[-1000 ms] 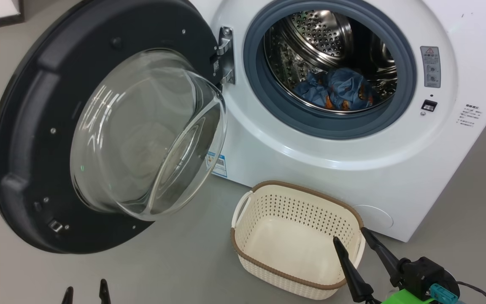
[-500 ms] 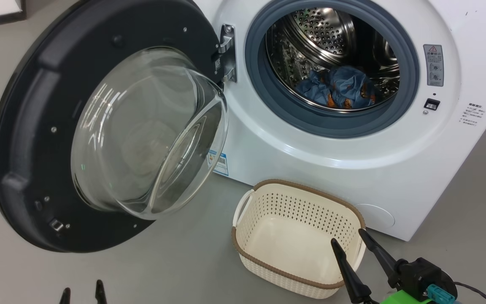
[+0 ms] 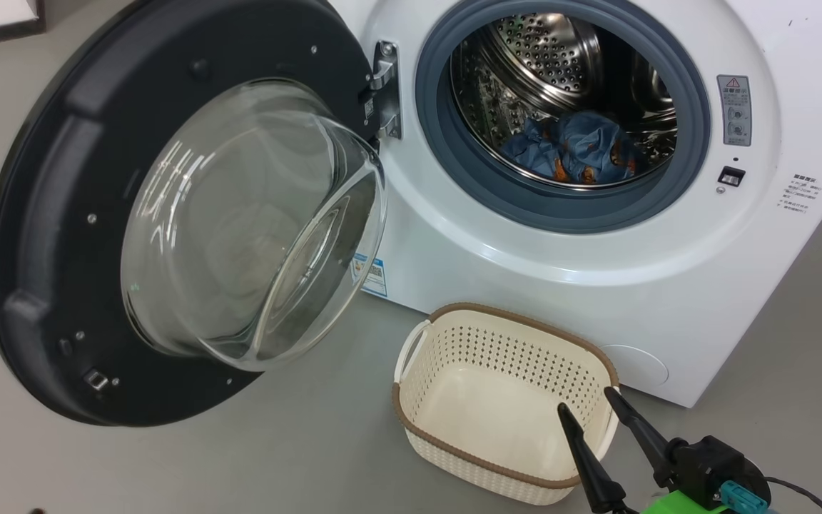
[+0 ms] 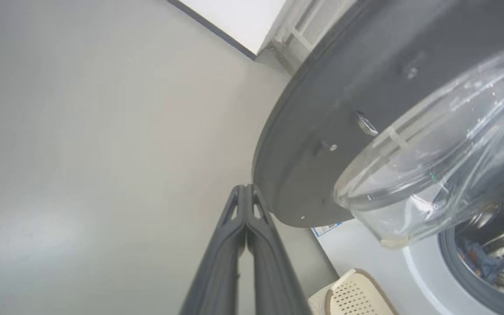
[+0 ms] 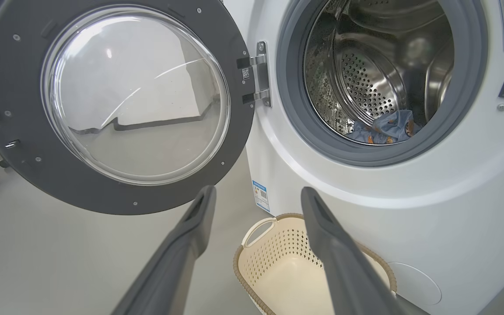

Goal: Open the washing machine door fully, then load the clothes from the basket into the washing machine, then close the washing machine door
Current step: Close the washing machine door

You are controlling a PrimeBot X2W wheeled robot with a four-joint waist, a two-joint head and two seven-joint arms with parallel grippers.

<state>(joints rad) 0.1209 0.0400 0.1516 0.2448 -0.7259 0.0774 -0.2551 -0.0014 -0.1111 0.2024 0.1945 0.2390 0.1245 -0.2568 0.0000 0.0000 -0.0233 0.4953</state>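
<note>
Left hand (image 4: 245, 190) fingers together, holding nothing, just by the rim of the wide-swung door (image 4: 304, 131); right hand (image 3: 584, 400) fingers apart by the empty basket (image 3: 411, 421); clothes (image 3: 582, 150) already in washer (image 3: 596, 285); door's rigid, likely heavy, gloss slick, so push outer rim far from hinge (image 3: 384, 89), not the glass (image 3: 254, 228).

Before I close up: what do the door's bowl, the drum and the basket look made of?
Door bowl: clear glass, by its sharp reflections, possibly hard plastic. Drum: polished steel, mirror-bright and perforated. Basket: matte cream plastic, moulded holes, brown woven-look rim.
</note>
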